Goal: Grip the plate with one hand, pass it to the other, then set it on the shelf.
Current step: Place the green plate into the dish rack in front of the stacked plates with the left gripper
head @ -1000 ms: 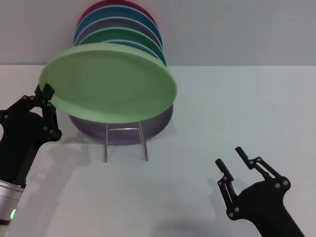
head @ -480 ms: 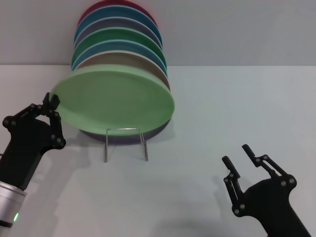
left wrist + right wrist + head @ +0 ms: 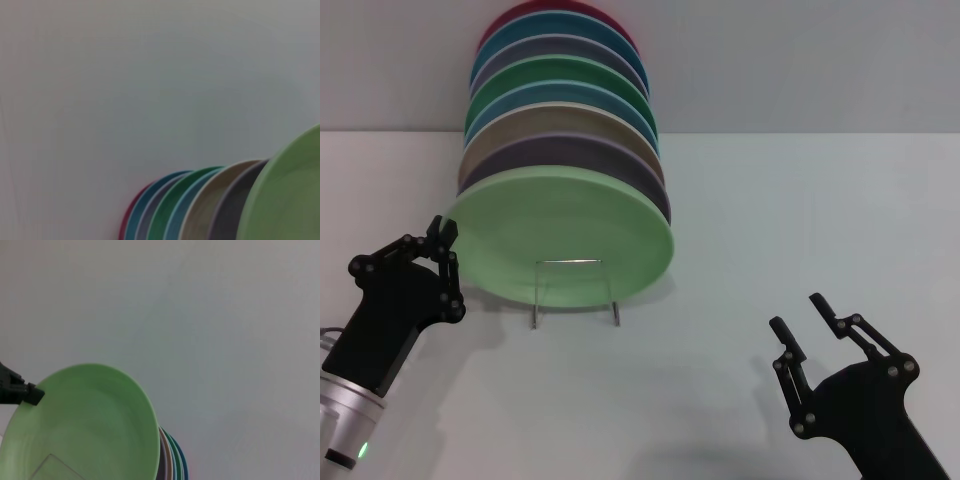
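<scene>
The pale light-green plate [image 3: 560, 235] stands tilted at the front of a row of plates, its lower edge behind the front frame of the silver wire shelf [image 3: 575, 292]. My left gripper [image 3: 448, 240] is shut on the plate's left rim. The plate also shows in the left wrist view [image 3: 292, 200] and in the right wrist view [image 3: 85, 425], where the left gripper's black fingertip [image 3: 22, 392] touches its rim. My right gripper [image 3: 796, 313] is open and empty, low at the right, well apart from the plate.
Behind the pale plate stand several more plates in the shelf: a lilac one [image 3: 582, 150], a tan one, a darker green one [image 3: 560, 75], blue ones and a crimson one at the back. The white table [image 3: 800, 200] stretches to the right.
My left gripper has come down and to the right with the pale green plate, which has gone from hovering tilted in front of the row to leaning against it. The right gripper has barely moved.
</scene>
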You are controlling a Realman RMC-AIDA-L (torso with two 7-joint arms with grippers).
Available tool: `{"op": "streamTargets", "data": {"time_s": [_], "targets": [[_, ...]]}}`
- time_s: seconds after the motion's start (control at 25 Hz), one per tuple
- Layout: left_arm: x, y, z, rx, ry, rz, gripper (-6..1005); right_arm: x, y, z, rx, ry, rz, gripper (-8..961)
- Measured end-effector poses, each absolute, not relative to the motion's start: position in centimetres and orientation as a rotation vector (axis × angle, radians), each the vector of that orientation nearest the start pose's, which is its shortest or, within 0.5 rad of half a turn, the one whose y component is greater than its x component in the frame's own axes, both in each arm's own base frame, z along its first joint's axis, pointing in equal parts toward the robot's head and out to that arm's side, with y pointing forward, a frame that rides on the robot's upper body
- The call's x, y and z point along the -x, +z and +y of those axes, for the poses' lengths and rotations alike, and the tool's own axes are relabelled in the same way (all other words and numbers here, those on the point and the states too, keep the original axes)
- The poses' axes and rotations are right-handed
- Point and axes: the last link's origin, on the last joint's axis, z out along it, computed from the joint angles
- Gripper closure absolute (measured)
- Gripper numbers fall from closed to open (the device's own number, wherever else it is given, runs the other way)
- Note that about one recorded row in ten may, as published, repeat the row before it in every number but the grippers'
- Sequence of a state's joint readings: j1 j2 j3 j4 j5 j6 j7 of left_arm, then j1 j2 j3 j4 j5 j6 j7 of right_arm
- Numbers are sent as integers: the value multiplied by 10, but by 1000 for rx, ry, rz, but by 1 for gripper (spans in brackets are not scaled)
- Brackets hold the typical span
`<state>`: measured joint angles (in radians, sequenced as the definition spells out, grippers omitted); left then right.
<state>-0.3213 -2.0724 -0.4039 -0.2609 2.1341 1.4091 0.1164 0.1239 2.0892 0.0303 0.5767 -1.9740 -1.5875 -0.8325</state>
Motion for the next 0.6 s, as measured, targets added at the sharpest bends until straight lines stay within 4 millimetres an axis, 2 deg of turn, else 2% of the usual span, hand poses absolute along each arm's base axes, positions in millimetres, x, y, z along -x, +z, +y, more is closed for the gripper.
{"op": "streamTargets", "data": {"time_s": [0.6], "targets": [[299, -54, 272, 1805, -715, -232, 831, -249, -93, 171, 1738, 568, -172, 609]]}}
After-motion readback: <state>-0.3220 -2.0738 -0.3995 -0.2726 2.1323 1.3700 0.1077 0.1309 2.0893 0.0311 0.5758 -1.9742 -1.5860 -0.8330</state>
